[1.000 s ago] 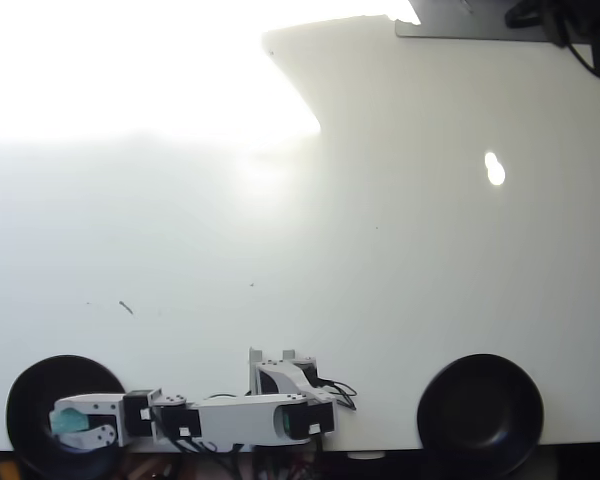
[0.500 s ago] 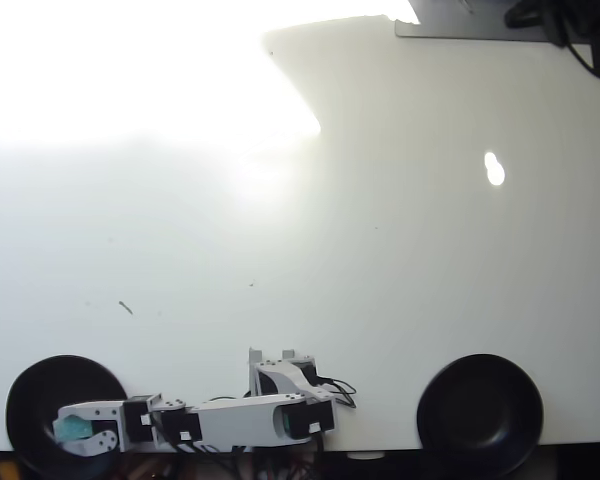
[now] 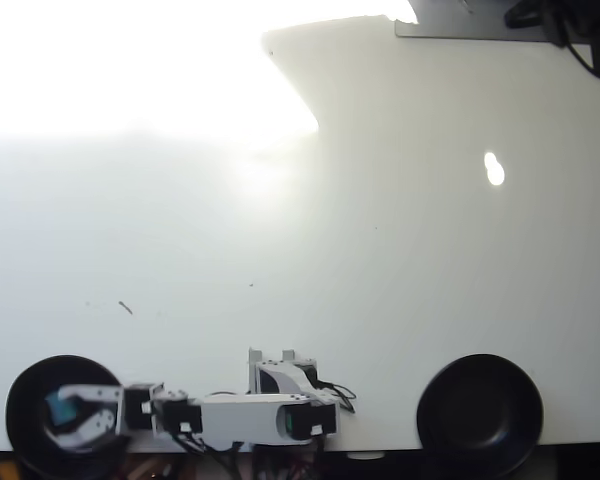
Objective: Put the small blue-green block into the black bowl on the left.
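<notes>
One table: white table top [image 3: 380,260] fills nearly the whole overhead view; its upper left part is washed out by glare, and a small bright spot lies at upper right.
One arm: white robot arm [image 3: 250,415] lies along the bottom edge of the overhead view, its base near the middle, its links reaching toward the left.
Two bowls: black bowl [image 3: 25,395] at bottom left, partly covered by the end of the arm; second black bowl [image 3: 480,410] at bottom right, well apart from the arm. Both are round, glossy and alike in size.
One gripper: gripper [image 3: 62,412] at the left end of the arm, over the inside of the left bowl.
One block: small blue-green block [image 3: 58,408], a tiny teal patch, far smaller than either bowl.
Block relative to jaws: the block shows at the tip of the gripper, in the notch between the upper white finger and the lower rounded one, touching or very close to both.
Jaw state: the two fingers stand a little apart with the block between them; whether they pinch it or have let go cannot be told from above.
Block position: within the rim of the left bowl, toward its middle; whether it rests on the bowl floor or hangs above it cannot be told.
One mark: short dark scratch [image 3: 126,308] on the table, above the left bowl.
</notes>
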`<control>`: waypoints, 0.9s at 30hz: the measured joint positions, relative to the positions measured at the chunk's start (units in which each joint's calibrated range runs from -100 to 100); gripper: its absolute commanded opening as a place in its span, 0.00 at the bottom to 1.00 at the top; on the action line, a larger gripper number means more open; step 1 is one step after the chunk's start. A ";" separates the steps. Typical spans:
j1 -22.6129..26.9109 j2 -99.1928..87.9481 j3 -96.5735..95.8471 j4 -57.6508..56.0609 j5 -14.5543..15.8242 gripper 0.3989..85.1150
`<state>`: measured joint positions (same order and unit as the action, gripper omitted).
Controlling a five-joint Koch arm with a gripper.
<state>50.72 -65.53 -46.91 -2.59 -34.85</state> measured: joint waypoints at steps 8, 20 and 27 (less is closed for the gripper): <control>-6.94 -5.93 0.00 0.00 9.47 0.43; -21.83 -11.62 0.00 -0.99 24.03 0.43; -29.45 -11.99 -2.12 -3.37 31.16 0.43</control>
<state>21.27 -77.53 -49.03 -5.96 -3.69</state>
